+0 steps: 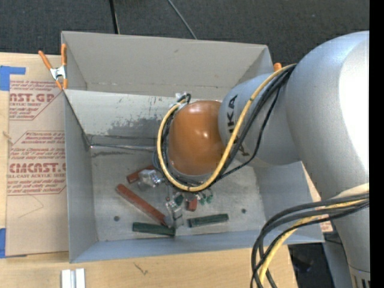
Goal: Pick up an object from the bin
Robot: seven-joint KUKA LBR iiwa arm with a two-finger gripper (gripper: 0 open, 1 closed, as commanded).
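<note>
1. The arm (pixel 324 113) came in from the right, and its bulk looked like the risk: it hung close over the bin (pixel 81 179), so a careless lift could, I'd judge, have knocked the back wall. It was bent down steeply, with the wrist pointing at the floor near the front middle.
2. The bin's floor was mostly bare, with a few loose things towards the front.
3. The orange cover (pixel 192 137), looped with yellow cable, sat low in the bin and hid what lay straight beneath it.
4. The tool (pixel 174 207) poked out below that cover. Wide, narrow or holding? I could not tell.
5. The red stick (pixel 141 201) lay slantwise, its lower end just beside the tool. That was the likeliest catch, though a grip at its tip might have let it swing and drop.
6. Two green bars lay near the front wall: the left bar (pixel 151 227) touched the stick's end and might get dragged along, while the right bar (pixel 208 220) lay apart.
7. Small bits (pixel 192 203) lay right beside the tool and were easy to nudge.
</note>
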